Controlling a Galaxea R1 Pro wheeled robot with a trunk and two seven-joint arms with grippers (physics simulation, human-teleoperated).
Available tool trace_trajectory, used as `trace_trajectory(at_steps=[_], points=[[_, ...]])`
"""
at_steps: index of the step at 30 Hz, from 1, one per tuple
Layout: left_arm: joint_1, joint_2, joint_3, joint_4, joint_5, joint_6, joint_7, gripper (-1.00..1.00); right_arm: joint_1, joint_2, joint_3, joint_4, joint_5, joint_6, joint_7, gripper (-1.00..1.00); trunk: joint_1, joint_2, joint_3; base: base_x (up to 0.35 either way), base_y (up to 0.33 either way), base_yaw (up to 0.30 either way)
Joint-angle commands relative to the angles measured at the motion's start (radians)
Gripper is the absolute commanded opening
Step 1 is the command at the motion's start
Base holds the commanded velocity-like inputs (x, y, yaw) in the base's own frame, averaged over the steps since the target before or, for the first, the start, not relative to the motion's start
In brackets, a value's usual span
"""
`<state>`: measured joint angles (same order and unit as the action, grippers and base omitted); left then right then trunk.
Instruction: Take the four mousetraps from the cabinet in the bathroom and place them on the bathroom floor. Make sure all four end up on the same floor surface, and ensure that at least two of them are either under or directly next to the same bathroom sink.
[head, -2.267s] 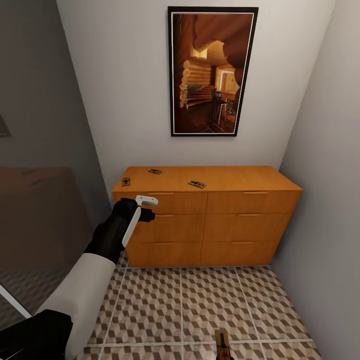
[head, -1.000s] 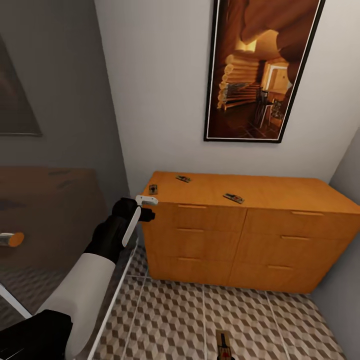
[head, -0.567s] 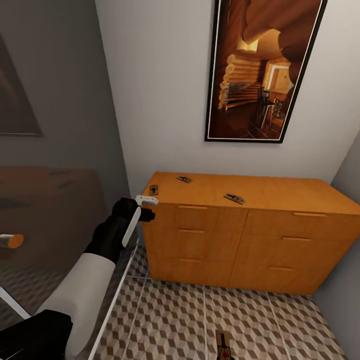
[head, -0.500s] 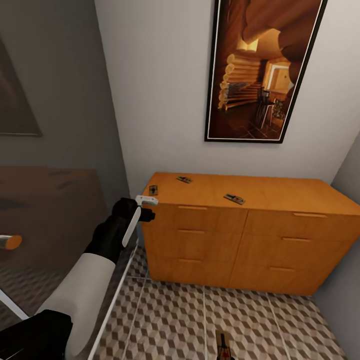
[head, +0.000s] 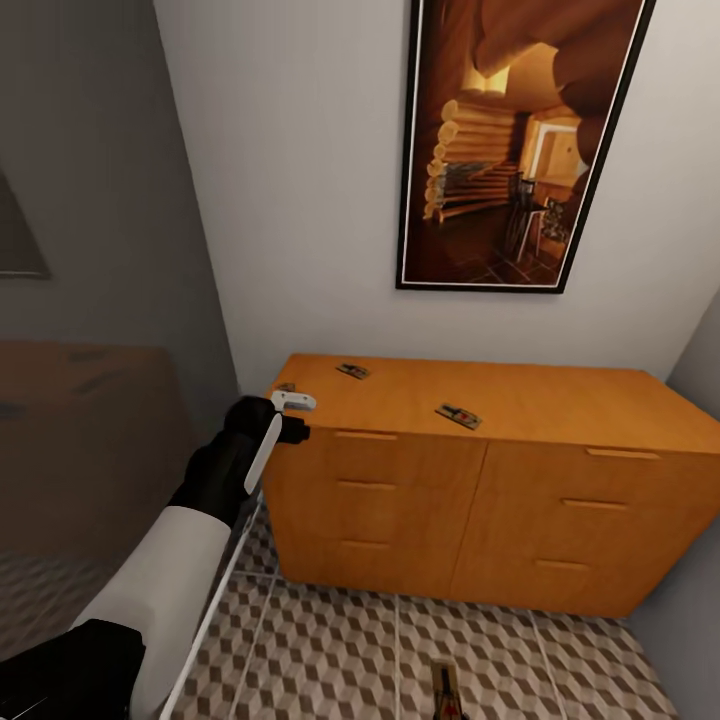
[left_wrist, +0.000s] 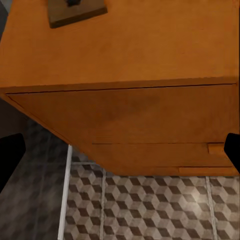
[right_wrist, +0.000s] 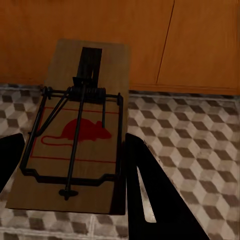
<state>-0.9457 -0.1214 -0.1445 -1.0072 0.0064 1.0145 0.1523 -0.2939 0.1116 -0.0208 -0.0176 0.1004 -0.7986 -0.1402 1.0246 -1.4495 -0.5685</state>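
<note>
We're mid-task, at the cabinet (head: 480, 470). 3 mousetraps lie on its top: 1 near the back-left (head: 352, 370), 1 toward the middle-front (head: 458, 416), and 1 at the left front corner (head: 286, 387), partly hidden behind the left gripper (head: 292, 404).

The right gripper (right_wrist: 70, 165) has a 4th mousetrap (right_wrist: 80, 130) between its fingers, which sit close against the board's 2 long sides. It hangs over the bathroom floor (head: 330, 650), just in front of the cabinet.

The left gripper hovers at the cabinet's left front corner. In the left wrist view its fingertips (left_wrist: 10, 155) stand wide apart w/ nothing between them.

Our read: step in hand is fetching trap no. 2 w/ the left arm. Next move needs the left gripper eased up and over the top edge, centred on the corner trap (left_wrist: 76, 10), then closed across its width.
</note>
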Motion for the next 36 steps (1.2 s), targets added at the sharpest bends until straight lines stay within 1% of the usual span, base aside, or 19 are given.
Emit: trace_trajectory(at_steps=[1, 6, 8, 11, 12, 13, 14, 15, 16, 20, 26, 36], points=[[-0.001, 0.0, -0.001, -0.001, 0.001, 0.004, 0.004, 1.0, -0.001, 0.0, -0.002, 0.001, 0.009, -0.002, -0.005, -1.0, 0.0, 0.0, -0.001, 0.242, -0.163, 0.0], [-0.001, 0.0, -0.001, -0.001, 0.001, 0.004, 0.004, 1.0, -0.001, 0.001, -0.001, 0.001, 0.009, 0.001, -0.006, -1.0, 0.0, 0.0, -0.001, 0.242, -0.161, 0.0], [-0.001, 0.0, -0.001, -0.001, 0.002, 0.004, 0.004, 1.0, -0.001, 0.003, -0.001, 0.001, 0.009, 0.015, -0.007, -1.0, 0.0, 0.0, -0.001, 0.242, -0.106, 0.0], [-0.001, 0.001, 0.0, -0.001, 0.001, 0.004, 0.004, 1.0, -0.001, 0.006, -0.001, 0.001, 0.009, 0.071, -0.007, -1.0, 0.0, 0.0, -0.001, 0.242, -0.041, 0.0], [-0.001, 0.001, 0.0, -0.001, 0.002, 0.004, 0.004, 1.0, -0.001, 0.007, -0.001, 0.001, 0.009, 0.113, -0.006, -1.0, 0.0, 0.0, -0.001, 0.243, 0.034, 0.0], [-0.001, 0.001, 0.0, -0.001, 0.002, 0.004, 0.004, 1.0, -0.001, 0.008, -0.001, 0.001, 0.009, 0.137, -0.005, -1.0, 0.0, 0.0, -0.001, 0.243, 0.061, 0.0], [-0.001, 0.001, 0.0, -0.001, 0.001, 0.004, 0.004, 1.0, -0.001, 0.008, -0.001, 0.001, 0.009, 0.185, -0.003, -1.0, 0.0, 0.0, -0.001, 0.243, 0.101, 0.0], [-0.001, 0.0, 0.0, -0.001, 0.001, 0.004, 0.004, 1.0, -0.001, 0.009, -0.001, 0.001, 0.009, 0.208, -0.002, -1.0, 0.0, 0.0, -0.001, 0.243, 0.116, 0.0], [-0.001, 0.0, 0.0, -0.001, 0.001, 0.004, 0.004, 1.0, -0.001, 0.009, -0.002, 0.002, 0.008, 0.246, 0.0, -1.0, 0.0, 0.0, -0.001, 0.243, 0.138, 0.0], [-0.001, 0.0, 0.0, -0.002, 0.002, 0.004, 0.004, 1.0, 0.005, 0.009, -0.002, 0.002, 0.007, 0.297, 0.002, -1.0, 0.0, 0.0, -0.001, 0.243, 0.157, 0.0], [-0.001, 0.001, 0.0, -0.003, 0.001, 0.004, 0.004, 1.0, 0.009, 0.009, -0.002, 0.001, 0.007, 0.312, 0.003, -1.0, 0.0, 0.0, -0.001, 0.16, 0.106, 0.0], [-0.001, 0.002, 0.0, -0.005, 0.001, 0.004, 0.004, 1.0, 0.01, 0.008, -0.002, 0.001, 0.007, 0.314, 0.004, -1.0, 0.0, 0.0, -0.001, 0.017, 0.011, 0.0]])
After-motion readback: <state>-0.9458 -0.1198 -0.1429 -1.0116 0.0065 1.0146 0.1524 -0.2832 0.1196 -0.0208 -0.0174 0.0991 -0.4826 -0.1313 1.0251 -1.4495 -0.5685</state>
